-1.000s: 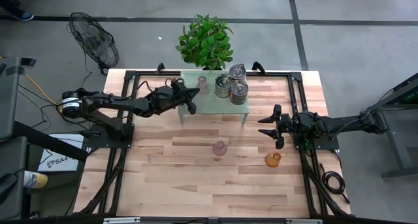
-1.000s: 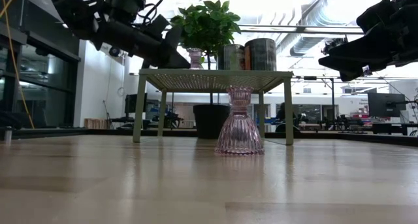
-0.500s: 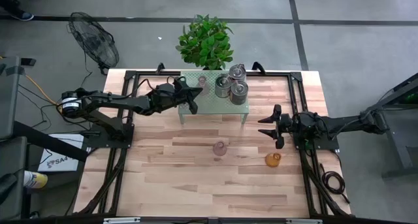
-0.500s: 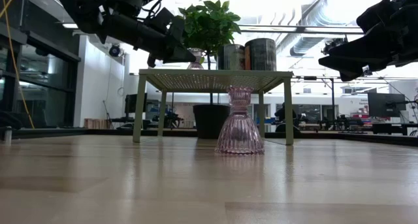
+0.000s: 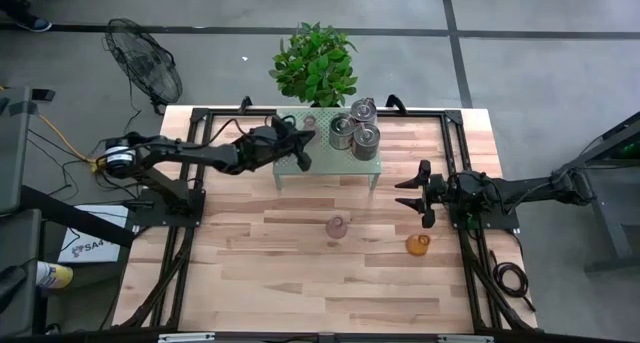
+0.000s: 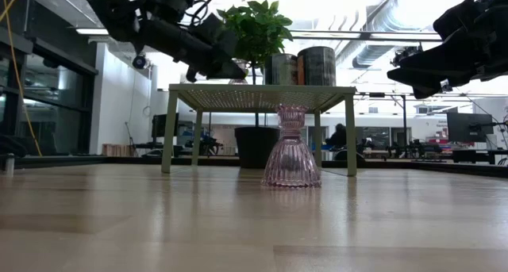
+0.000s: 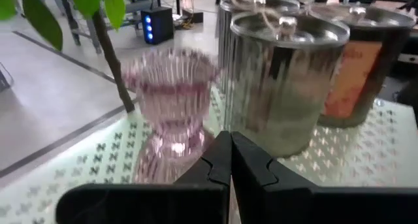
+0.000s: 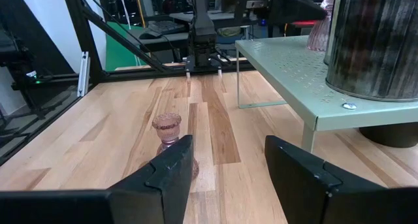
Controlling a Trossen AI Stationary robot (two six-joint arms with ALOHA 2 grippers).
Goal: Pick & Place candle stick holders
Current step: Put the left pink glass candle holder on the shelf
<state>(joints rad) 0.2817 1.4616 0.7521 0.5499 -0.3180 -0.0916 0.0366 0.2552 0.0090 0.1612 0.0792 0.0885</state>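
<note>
Left tool point(image 5: 302, 149) clenched, empty, above green perforated metal shelf point(image 5: 345, 163) near pale pink glass holder point(image 7: 171, 93); right tool point(image 5: 412, 194) released over counter point(image 5: 300, 273)

Left arm's stretched out across the table, left gripper point(image 5: 304, 149) with fingers pressed together. Right arm waits at the right side, right gripper point(image 5: 412, 194) partly open.

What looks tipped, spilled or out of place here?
Nothing stands out. The pale pink ribbed glass holder and amber-orange glass holder stand upright on the wooden table; the shiny silver-grey tins stand upright on the green perforated shelf.
</note>
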